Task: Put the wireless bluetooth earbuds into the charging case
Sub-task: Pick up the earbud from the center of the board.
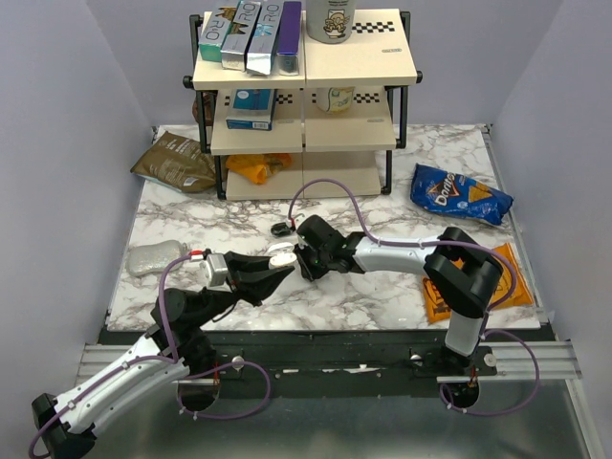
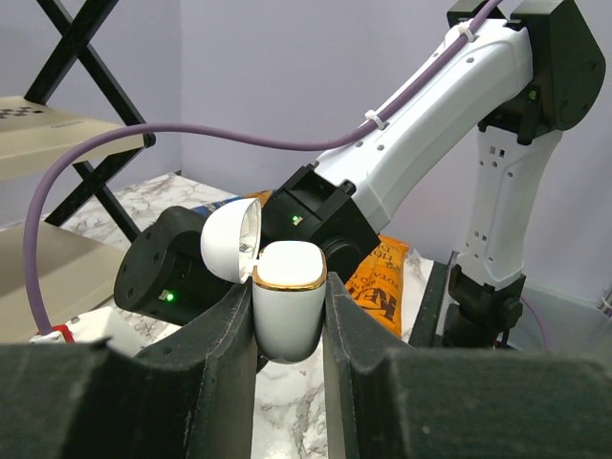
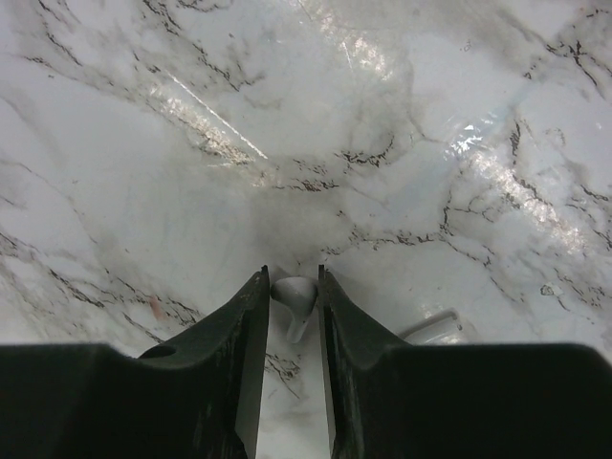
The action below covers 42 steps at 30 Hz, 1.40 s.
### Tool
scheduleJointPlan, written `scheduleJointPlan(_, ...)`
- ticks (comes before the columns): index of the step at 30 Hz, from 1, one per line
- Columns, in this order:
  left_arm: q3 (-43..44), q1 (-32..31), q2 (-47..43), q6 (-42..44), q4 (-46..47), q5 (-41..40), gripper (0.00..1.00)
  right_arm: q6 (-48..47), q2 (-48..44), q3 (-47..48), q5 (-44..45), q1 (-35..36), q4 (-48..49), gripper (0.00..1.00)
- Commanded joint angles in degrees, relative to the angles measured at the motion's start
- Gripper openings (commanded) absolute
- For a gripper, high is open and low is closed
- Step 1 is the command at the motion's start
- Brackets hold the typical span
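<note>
Left wrist: left tool point(image 2: 287, 285) clamps open-lidded charging case point(image 2: 288, 320) (contents hidden); right tool point(image 3: 292, 275), still open, surrounds earbud point(image 3: 294, 298) on table.

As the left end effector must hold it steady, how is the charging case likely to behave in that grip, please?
The charging case looks glossy and rounded, so it is probably rigid but slippery in the left end effector. Its open hinged lid could swing if bumped.

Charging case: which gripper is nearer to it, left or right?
Left. The left gripper clamps the charging case between its fingers; the right gripper, open around a small white piece, is down at the table top, well below the case.
</note>
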Motion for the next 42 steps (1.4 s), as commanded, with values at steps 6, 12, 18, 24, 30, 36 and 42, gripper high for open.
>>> scheduleJointPlan(6,1.20,-0.49,-0.60,-0.14,0.26,-0.98,0.00,1.98,1.25,-2.67,1.88,0.81,-2.57,0.42)
scheduleJointPlan(12,1.20,-0.58,-0.87,-0.23,0.09,-1.07,0.00,2.33,1.07,-3.02,1.99,0.81,-2.66,0.44)
scheduleJointPlan(18,1.20,-0.67,-1.13,-0.23,-0.18,-0.98,0.00,2.86,0.81,-3.63,2.33,0.81,-2.84,0.41)
scheduleJointPlan(24,1.20,-0.76,-0.96,-0.06,-0.09,-0.89,0.00,3.56,0.11,-4.69,2.86,0.72,-3.19,0.42)
scheduleJointPlan(30,1.20,-0.84,-0.87,-0.15,0.26,-0.63,0.00,3.74,-0.16,-5.39,2.95,0.81,-3.45,0.42)
scheduleJointPlan(36,1.12,-1.02,-0.78,-0.23,0.35,-0.54,0.00,4.09,0.19,-5.48,2.95,0.81,-3.54,0.41)
scheduleJointPlan(42,1.11,-1.11,-0.87,-0.23,0.26,-0.80,0.00,4.35,0.37,-5.57,2.78,0.81,-3.54,0.31)
